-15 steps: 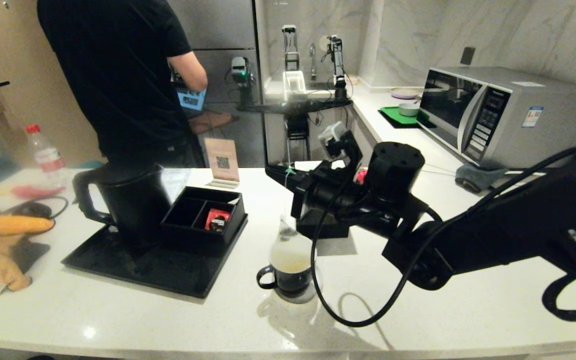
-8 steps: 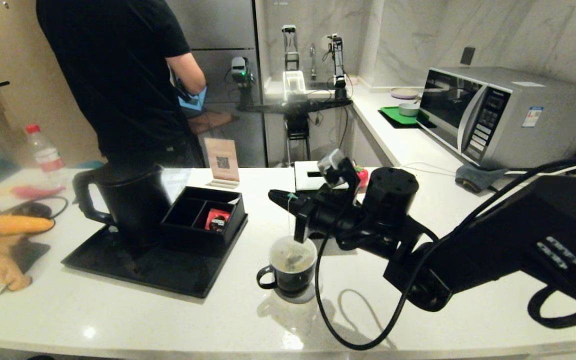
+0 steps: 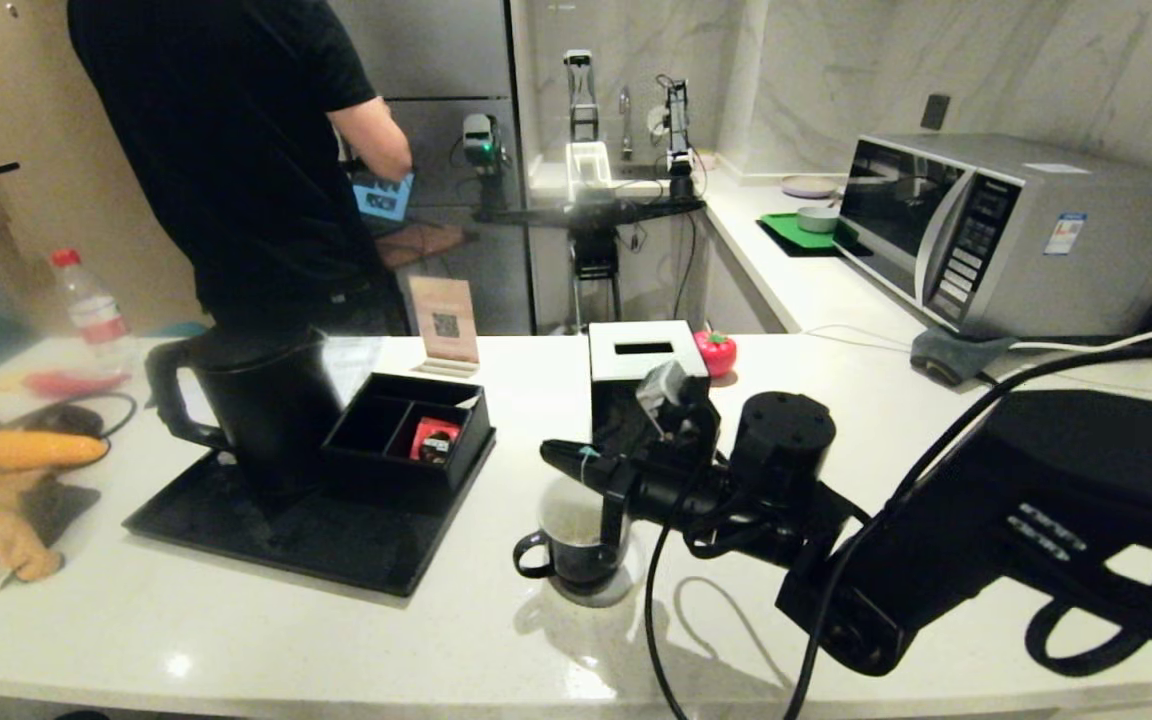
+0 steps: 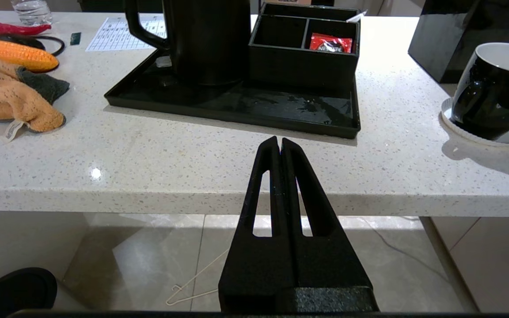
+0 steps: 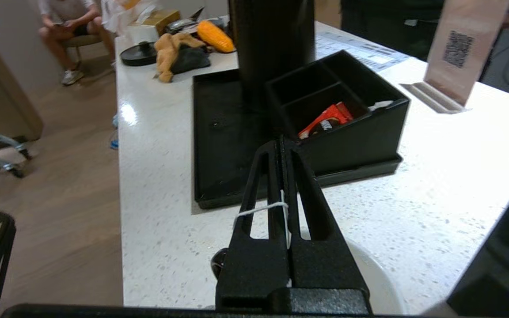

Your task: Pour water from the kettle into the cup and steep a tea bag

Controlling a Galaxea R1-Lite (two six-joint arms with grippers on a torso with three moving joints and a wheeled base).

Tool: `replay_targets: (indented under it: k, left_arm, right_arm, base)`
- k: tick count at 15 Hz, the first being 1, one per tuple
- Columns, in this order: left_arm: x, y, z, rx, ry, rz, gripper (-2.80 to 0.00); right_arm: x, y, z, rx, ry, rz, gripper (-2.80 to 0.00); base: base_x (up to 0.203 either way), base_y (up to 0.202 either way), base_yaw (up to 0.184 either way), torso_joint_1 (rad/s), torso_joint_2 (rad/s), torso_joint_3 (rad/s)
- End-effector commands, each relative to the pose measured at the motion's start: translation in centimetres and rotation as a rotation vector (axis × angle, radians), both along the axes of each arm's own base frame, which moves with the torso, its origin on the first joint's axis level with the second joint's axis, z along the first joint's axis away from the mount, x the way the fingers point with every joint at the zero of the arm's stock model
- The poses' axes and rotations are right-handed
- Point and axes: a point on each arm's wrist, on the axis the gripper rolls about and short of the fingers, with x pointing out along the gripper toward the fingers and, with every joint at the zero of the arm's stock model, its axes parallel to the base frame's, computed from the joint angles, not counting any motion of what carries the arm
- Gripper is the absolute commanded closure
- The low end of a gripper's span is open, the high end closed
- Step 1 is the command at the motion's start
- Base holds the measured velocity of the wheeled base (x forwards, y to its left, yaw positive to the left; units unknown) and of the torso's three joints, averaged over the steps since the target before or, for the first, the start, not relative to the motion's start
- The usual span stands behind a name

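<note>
The black cup (image 3: 576, 545) with a white inside stands on a white coaster near the counter's front; it also shows in the left wrist view (image 4: 493, 88). My right gripper (image 3: 550, 452) hovers low over the cup, shut on the tea bag's thin white string (image 5: 264, 207). The bag itself and the water are hidden under the gripper; the cup's handle, dark side and part of its white inside still show. The tall black kettle (image 3: 256, 400) stands on the black tray (image 3: 336, 555) to the left. My left gripper (image 4: 279, 143) is shut and empty, parked before the counter's front edge.
A black divided box (image 3: 406, 440) with a red packet sits on the tray beside the kettle. A black tissue box (image 3: 641, 365) and a red ornament (image 3: 715, 352) stand behind the cup. A microwave (image 3: 996, 230) is at the right, a person (image 3: 236, 150) behind the counter.
My right gripper has come down toward the cup. The tea bag, which hung above the cup, has sunk into it and out of sight. The left arm has not moved.
</note>
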Motion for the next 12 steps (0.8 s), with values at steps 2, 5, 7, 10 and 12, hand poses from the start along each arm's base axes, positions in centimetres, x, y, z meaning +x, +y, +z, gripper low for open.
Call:
replay_targets:
  k: [2,5,7,10,12]
  left_arm:
    - [0.0,0.0,0.0,-0.001,0.0,0.0,0.0]
    - [0.0,0.0,0.0,-0.001,0.0,0.0,0.0]
    - [0.0,0.0,0.0,-0.001,0.0,0.0,0.0]
    - [0.0,0.0,0.0,-0.001,0.0,0.0,0.0]
    - [0.0,0.0,0.0,-0.001,0.0,0.0,0.0]
  right_arm:
    - [0.1,0.1,-0.3,0.005,-0.006,0.011,0.0]
    - [0.1,0.1,-0.2,0.011,-0.013,0.012,0.0]
    - [0.1,0.1,-0.1,0.02,-0.024,0.012,0.0]
    - [0.0,0.0,0.2,0.031,-0.037,0.011,0.0]
    - [-0.1,0.0,0.6,0.038,-0.045,0.008,0.0]
  base:
    - [0.0,0.0,0.0,0.0,0.0,0.0]
    - [0.0,0.0,0.0,0.0,0.0,0.0]
    - [0.0,0.0,0.0,0.0,0.0,0.0]
    - [0.0,0.0,0.0,0.0,0.0,0.0]
    - [0.0,0.0,0.0,0.0,0.0,0.0]
